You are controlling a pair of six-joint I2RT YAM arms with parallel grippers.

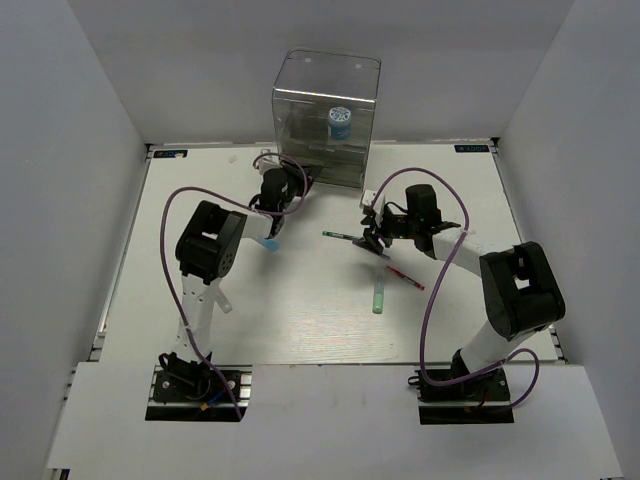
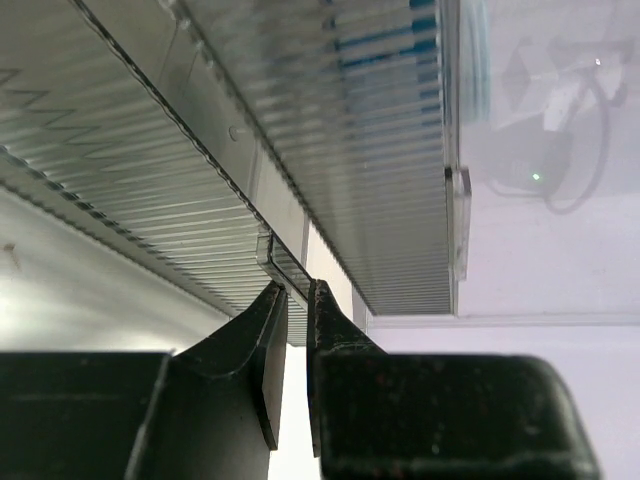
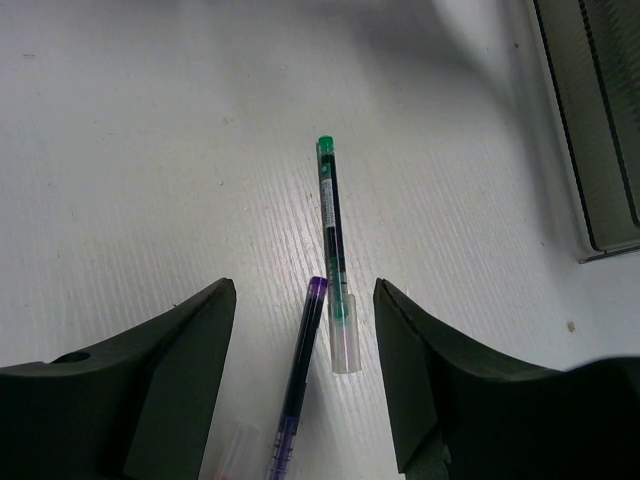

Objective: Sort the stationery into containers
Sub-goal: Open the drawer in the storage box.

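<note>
The clear container [image 1: 325, 95] stands at the back, with a round blue-white pot [image 1: 340, 122] inside. My left gripper [image 2: 298, 290] is at its grey drawers [image 2: 120, 150], shut on a clear drawer handle [image 2: 283, 262]. My right gripper [image 3: 305, 290] hangs open just above the table. A green-tipped dark pen [image 3: 332, 240] and a purple pen [image 3: 300, 380] lie between its fingers, untouched. In the top view a dark pen [image 1: 340, 235] pokes out left of the right gripper [image 1: 372, 238]. A red pen [image 1: 405, 275] and a green marker [image 1: 379, 295] lie nearer to me.
A small blue-tipped item [image 1: 268, 243] lies on the table beside the left arm. White walls close in the table on three sides. The drawer unit's corner [image 3: 600, 120] shows at the upper right of the right wrist view.
</note>
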